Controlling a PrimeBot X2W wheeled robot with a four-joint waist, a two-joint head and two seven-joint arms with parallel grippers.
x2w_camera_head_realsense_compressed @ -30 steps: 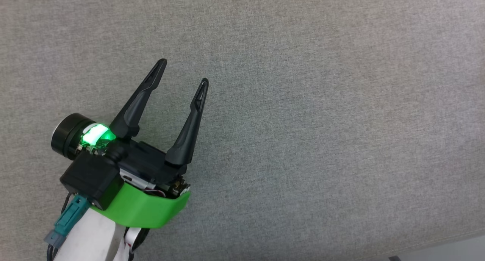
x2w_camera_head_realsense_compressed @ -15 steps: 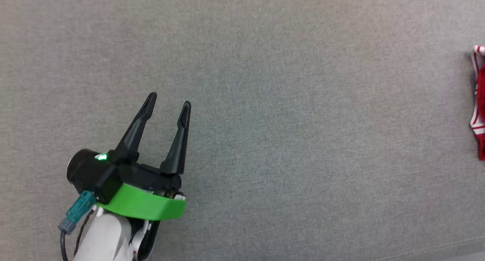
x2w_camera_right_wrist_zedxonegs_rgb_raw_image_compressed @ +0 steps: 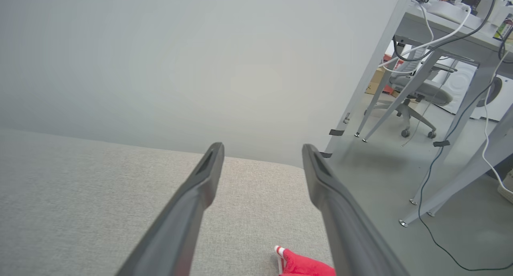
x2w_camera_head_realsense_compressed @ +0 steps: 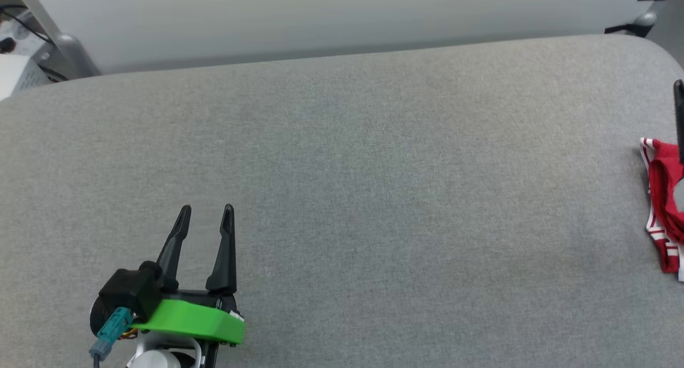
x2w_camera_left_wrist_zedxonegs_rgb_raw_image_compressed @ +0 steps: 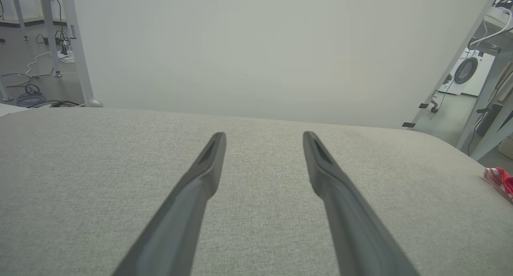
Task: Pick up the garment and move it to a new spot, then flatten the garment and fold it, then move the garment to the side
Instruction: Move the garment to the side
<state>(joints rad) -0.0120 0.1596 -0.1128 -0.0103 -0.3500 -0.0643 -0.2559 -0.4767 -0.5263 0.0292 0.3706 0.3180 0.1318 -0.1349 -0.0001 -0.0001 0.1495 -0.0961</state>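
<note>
Garment (x2w_camera_head_realsense_compressed: 661, 208): red cloth, bunched and crumpled, with red-and-white striped trim along its left and lower edges; cut off by the right border of the head view. It lies on the desk (x2w_camera_head_realsense_compressed: 374, 197) near the far right rounded corner, well apart from the left gripper.

Desk: covered in grey woven fabric, rounded at the corners, with a pale wall panel (x2w_camera_head_realsense_compressed: 320, 21) behind it.

Left gripper (x2w_camera_head_realsense_compressed: 207, 208): low at the left over the desk, green collar at the wrist, fingers apart, nothing between them.

Right gripper (x2w_camera_right_wrist_zedxonegs_rgb_raw_image_compressed: 261, 146): fingers apart and holding nothing, raised over the desk's right end, the garment's striped edge (x2w_camera_right_wrist_zedxonegs_rgb_raw_image_compressed: 280, 252) showing below between them
</note>
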